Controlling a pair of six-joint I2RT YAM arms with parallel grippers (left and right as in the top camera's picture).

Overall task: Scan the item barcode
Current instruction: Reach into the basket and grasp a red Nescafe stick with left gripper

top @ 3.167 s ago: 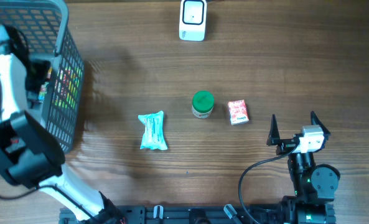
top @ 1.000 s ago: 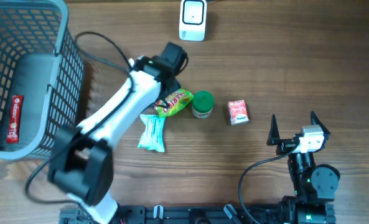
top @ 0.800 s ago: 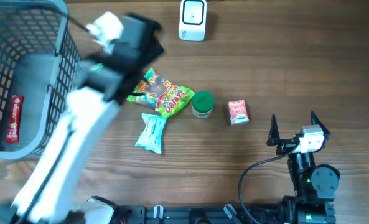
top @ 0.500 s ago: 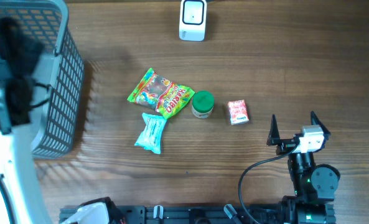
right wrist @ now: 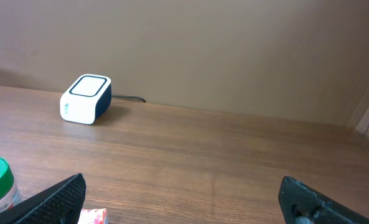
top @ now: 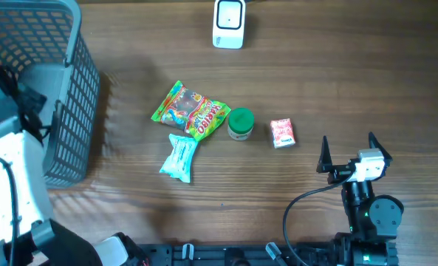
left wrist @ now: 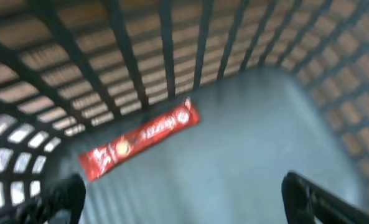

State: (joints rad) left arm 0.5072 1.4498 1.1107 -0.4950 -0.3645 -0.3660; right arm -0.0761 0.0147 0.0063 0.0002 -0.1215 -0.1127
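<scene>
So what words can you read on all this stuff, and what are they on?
Nothing here can be read for sure.
On the red wrapper in the basket: white lettering, too blurred.
On the candy bag: colourful print, too small.
On the small red box: too small.
On the light blue packet: too small.
On the green-lidded jar and white scanner: no text shows.

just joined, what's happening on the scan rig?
The left gripper is open inside the basket, above a red bar lying on its floor, holding nothing. The right gripper sits open and empty at the near edge of the table. A candy bag, teal pack, jar and red box lie mid-table, none at the scanner.
</scene>
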